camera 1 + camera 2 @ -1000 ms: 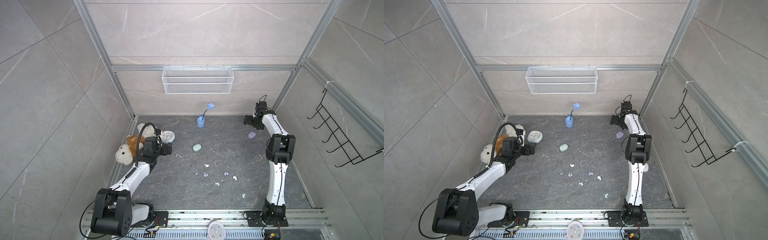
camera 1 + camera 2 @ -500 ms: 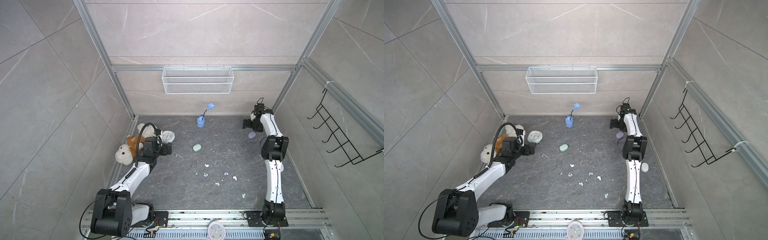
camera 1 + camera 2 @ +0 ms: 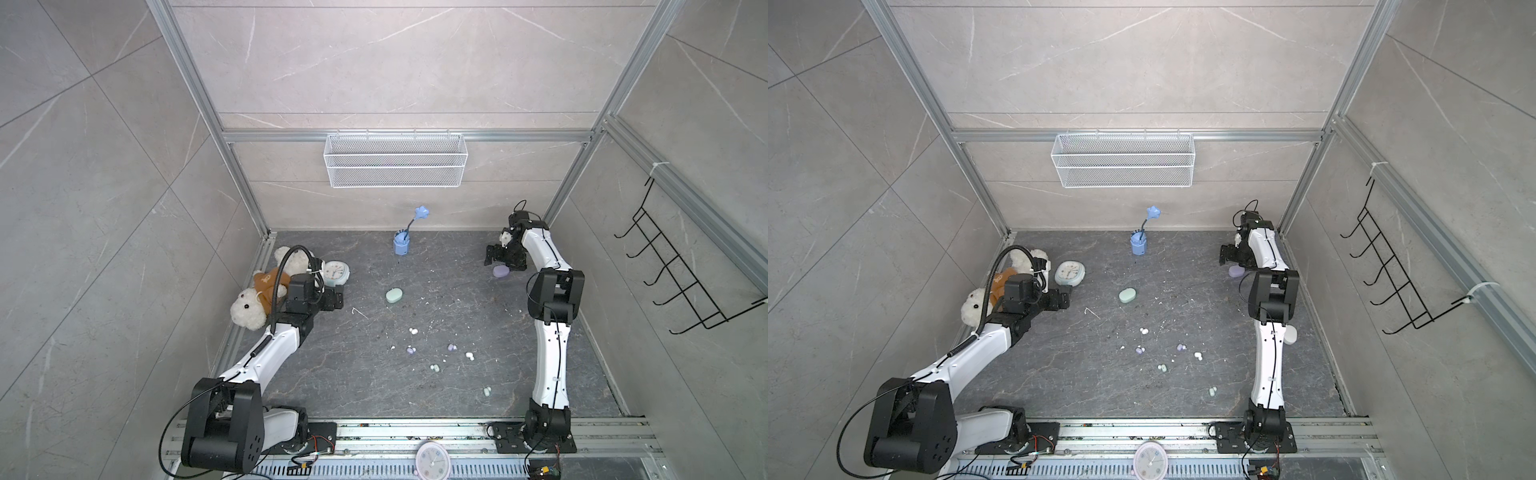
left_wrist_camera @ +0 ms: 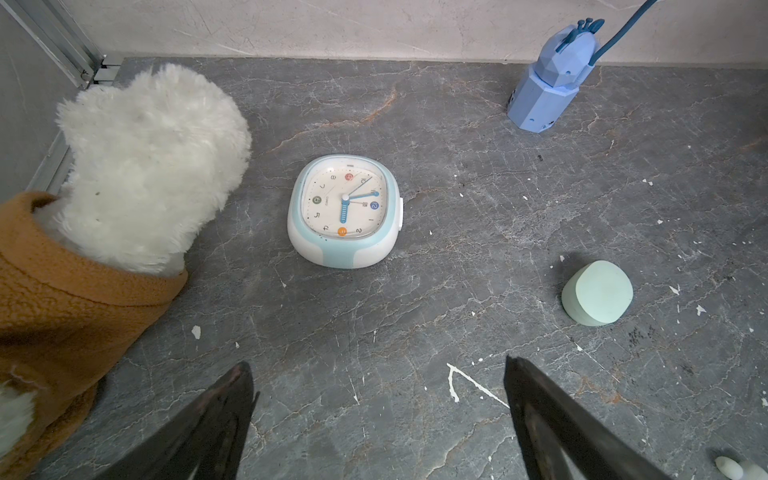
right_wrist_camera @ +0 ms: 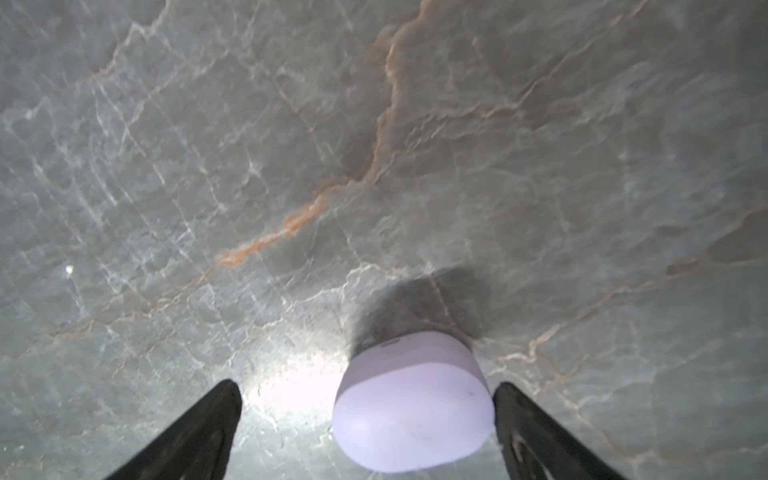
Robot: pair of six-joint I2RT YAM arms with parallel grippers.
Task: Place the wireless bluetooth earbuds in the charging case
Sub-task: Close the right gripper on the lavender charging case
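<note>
Earbuds (image 3: 410, 350) lie scattered on the dark floor (image 3: 374, 395), in the lower middle of both top views: two white, two lavender, two mint, all well apart from the cases. The mint case (image 3: 394, 295) lies closed near the centre. The lavender case (image 3: 500, 271) lies at the right, under the right gripper (image 5: 366, 385). Its jaws stand apart with this case between them, just beside one finger; I cannot tell if they touch. The left gripper (image 4: 376, 363), also wide apart and empty, hovers near the clock (image 4: 345, 212) and the plush bear (image 3: 247, 309).
</note>
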